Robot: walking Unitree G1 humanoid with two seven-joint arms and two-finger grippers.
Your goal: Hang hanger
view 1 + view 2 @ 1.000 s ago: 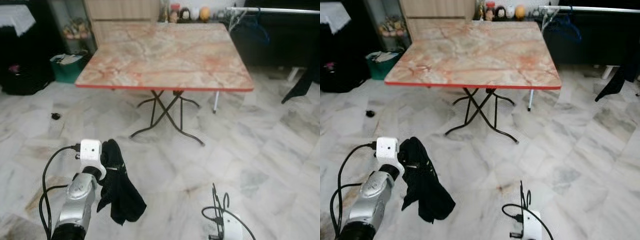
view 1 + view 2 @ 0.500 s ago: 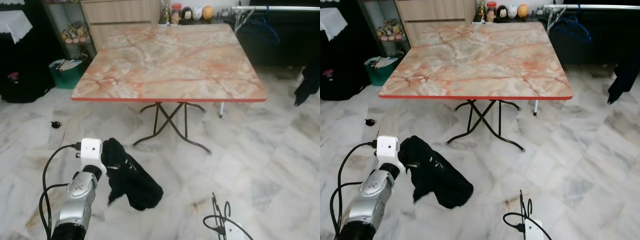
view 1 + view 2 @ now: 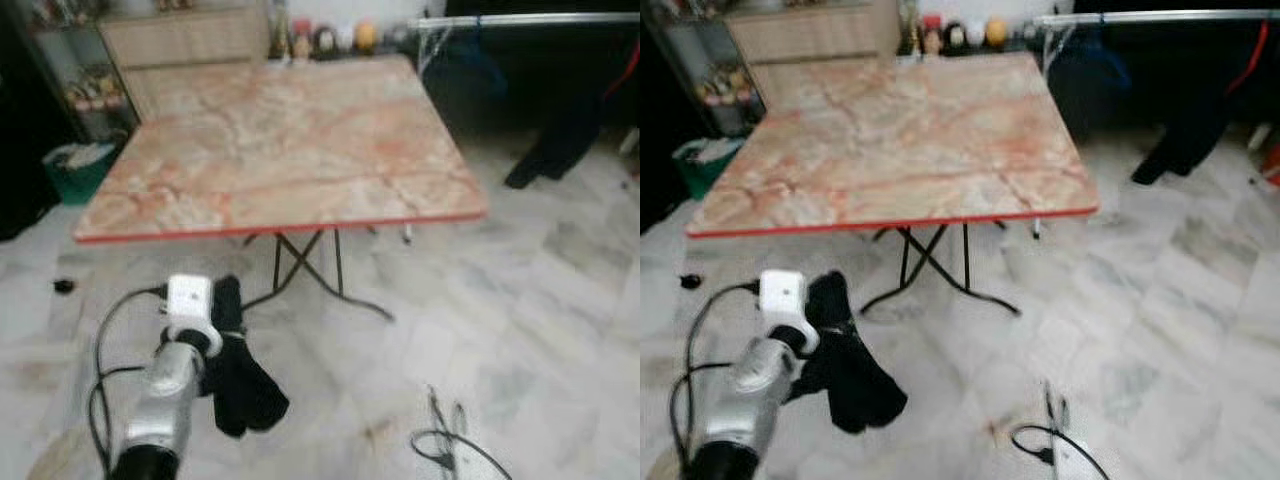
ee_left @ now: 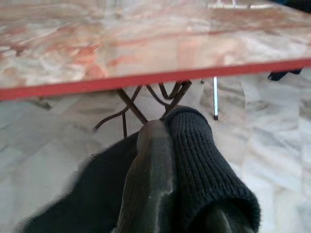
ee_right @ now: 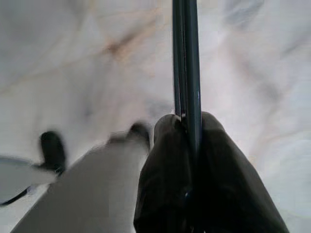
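My left gripper (image 3: 226, 322) is held out low in front of me, shut on a black knitted garment (image 3: 243, 388) that dangles toward the floor. In the left wrist view one black finger (image 4: 149, 179) presses against the garment (image 4: 201, 160), and the other finger is hidden under it. In the right wrist view my right gripper (image 5: 187, 145) is shut on a thin dark hanger bar (image 5: 186, 58) above the marble floor. A silver clothes rail (image 3: 520, 19) runs across the far right, behind the table.
A folding table with a marble-pattern top (image 3: 280, 150) and crossed metal legs (image 3: 300, 275) stands straight ahead. A black garment (image 3: 558, 142) hangs from the rail. A wooden cabinet (image 3: 190, 45) and a green basket (image 3: 75, 165) stand at the back left. Open floor lies to the right.
The whole picture has shifted and blurred, so the camera has moved; the table now looks closer. The black garment has swung back from the right to hang under my left gripper.
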